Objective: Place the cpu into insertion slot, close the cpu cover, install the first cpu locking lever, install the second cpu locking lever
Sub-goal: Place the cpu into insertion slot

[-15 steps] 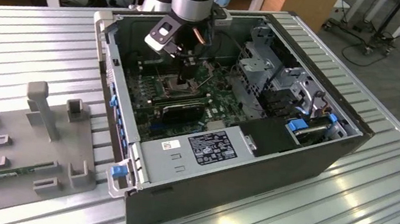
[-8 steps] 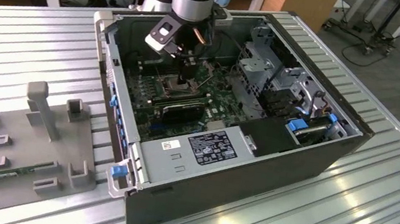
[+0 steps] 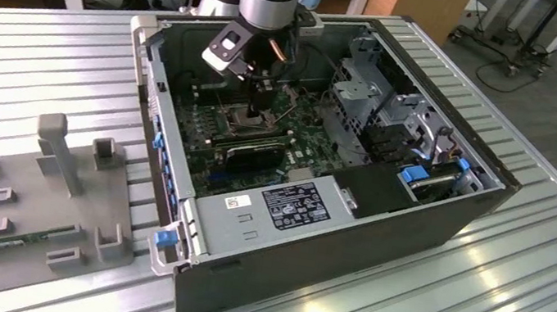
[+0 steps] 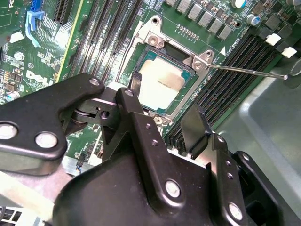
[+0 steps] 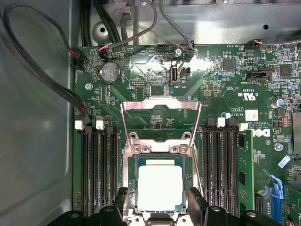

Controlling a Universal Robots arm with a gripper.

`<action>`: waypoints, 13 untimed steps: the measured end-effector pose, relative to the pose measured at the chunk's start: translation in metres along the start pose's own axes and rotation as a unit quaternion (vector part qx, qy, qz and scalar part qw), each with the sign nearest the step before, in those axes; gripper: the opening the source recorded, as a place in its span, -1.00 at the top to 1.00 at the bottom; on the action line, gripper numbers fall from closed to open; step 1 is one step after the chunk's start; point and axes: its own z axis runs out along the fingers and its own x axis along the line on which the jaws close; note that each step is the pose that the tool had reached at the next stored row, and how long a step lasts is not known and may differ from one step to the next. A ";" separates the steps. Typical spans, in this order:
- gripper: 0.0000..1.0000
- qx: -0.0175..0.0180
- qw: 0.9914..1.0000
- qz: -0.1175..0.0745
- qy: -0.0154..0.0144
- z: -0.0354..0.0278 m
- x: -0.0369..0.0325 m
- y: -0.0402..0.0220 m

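The cpu (image 5: 160,187) lies flat in the insertion slot (image 5: 132,188) on the green motherboard, its silvery-tan top facing up; the second wrist view also has the cpu (image 4: 160,84) in it. The cpu cover (image 5: 161,102) is swung back open beyond the slot, and the board shows through its window. One thin wire locking lever (image 4: 249,70) sticks out free from the socket corner. My gripper (image 5: 159,201) hovers just over the chip, open, with a black finger (image 4: 133,89) on either side and a gap to the chip's edges. From outside, the gripper (image 3: 254,113) hangs inside the case.
The open computer case (image 3: 446,222) lies on a slatted metal table. Memory slots (image 5: 99,169) flank the socket, and cables (image 5: 42,80) loop along the case wall. A drive cage (image 3: 360,94) stands at the exterior view's right. A grey fixture (image 3: 28,210) sits at its left.
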 end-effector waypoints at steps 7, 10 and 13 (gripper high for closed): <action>0.18 0.000 1.000 0.000 0.000 0.0000 0.0000 0.0001; 0.40 0.000 1.000 0.000 0.000 0.0000 0.0000 0.0001; 0.64 0.000 1.000 0.000 0.000 0.0000 0.0000 0.0001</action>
